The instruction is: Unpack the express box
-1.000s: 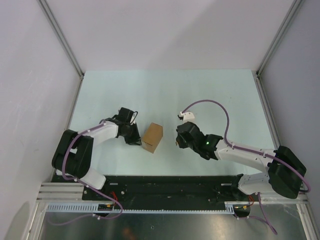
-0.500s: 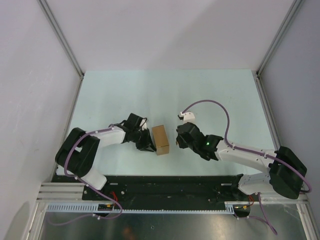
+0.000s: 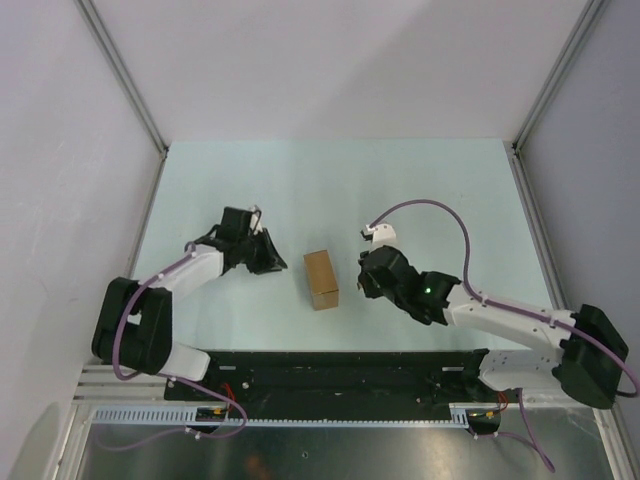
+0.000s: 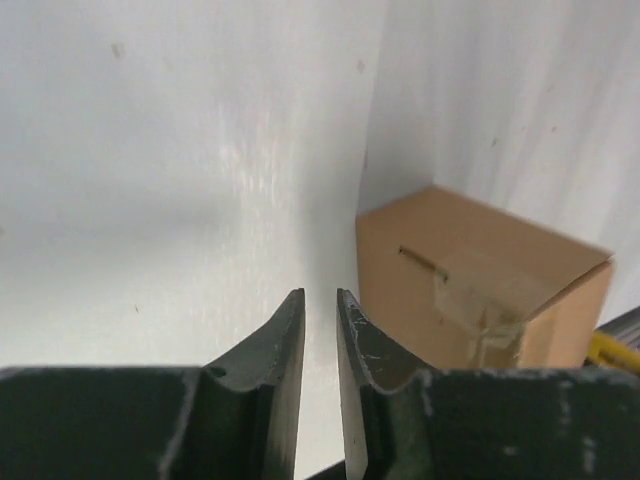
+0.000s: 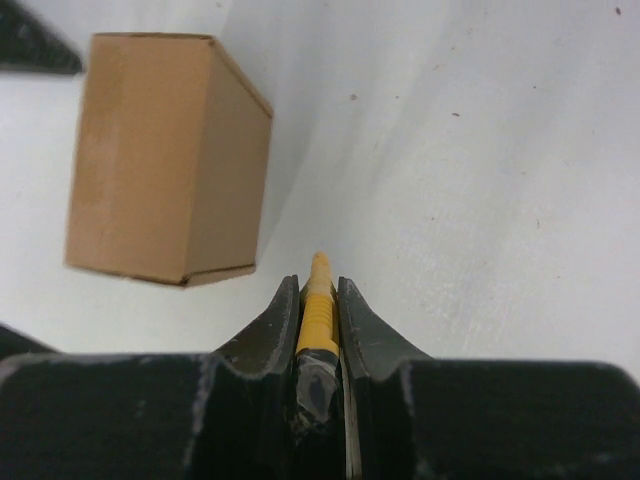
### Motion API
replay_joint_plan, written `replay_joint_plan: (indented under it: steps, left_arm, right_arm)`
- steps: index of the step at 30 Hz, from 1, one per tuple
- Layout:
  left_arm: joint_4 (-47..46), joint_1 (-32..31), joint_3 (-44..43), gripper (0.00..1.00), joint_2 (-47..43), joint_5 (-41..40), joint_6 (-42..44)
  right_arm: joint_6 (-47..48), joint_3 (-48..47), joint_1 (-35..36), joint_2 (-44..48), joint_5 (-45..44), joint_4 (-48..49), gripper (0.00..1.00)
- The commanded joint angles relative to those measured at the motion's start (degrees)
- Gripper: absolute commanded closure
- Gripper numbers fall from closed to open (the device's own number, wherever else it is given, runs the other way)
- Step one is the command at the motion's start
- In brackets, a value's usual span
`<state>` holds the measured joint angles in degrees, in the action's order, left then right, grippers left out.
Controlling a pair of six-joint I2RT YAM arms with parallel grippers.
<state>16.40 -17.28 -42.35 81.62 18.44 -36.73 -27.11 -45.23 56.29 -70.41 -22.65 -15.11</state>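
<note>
The express box (image 3: 321, 279), plain brown cardboard, sits closed on the table between my two grippers. In the left wrist view the box (image 4: 470, 280) shows a taped seam on its side and lies ahead to the right. My left gripper (image 3: 278, 260) is left of the box and not touching it. Its jaws (image 4: 320, 295) are almost together with nothing between them. My right gripper (image 3: 362, 285) is just right of the box and is shut on a yellow-and-black utility knife (image 5: 317, 300). The box (image 5: 165, 155) lies ahead to its left.
White walls with metal rails (image 3: 125, 80) enclose the pale table on three sides. The black base rail (image 3: 340, 365) runs along the near edge. The tip of the left gripper's finger (image 5: 35, 45) shows beyond the box in the right wrist view.
The left gripper turned the box and pushed it slightly right, then drew back to the left and away from it. The right gripper, still holding the knife, shifted slightly right.
</note>
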Motion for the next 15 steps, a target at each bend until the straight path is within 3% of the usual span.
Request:
replay_joint_plan:
  steps: [1, 6, 9, 15]
  left_arm:
    - [1.44, 1.54, -8.0, 0.76, 2.03, -2.98, 3.94]
    - [1.79, 1.63, -18.02, 0.75, 11.87, 1.16, 5.7]
    - [1.79, 1.55, -21.89, 0.75, 16.61, 3.08, 5.88]
    - [1.79, 1.37, -24.63, 0.76, 21.03, 7.23, 5.88]
  right_arm:
    - [6.09, -0.56, 3.03, 7.81, 1.9, -2.12, 1.0]
    - [14.7, -0.99, 7.6, 13.8, 14.44, 4.64, 1.0]
    - [14.63, -2.75, 9.54, 13.82, 19.29, 7.46, 1.0]
    - [21.57, -6.44, 14.46, 1.28, 12.2, 11.06, 1.0]
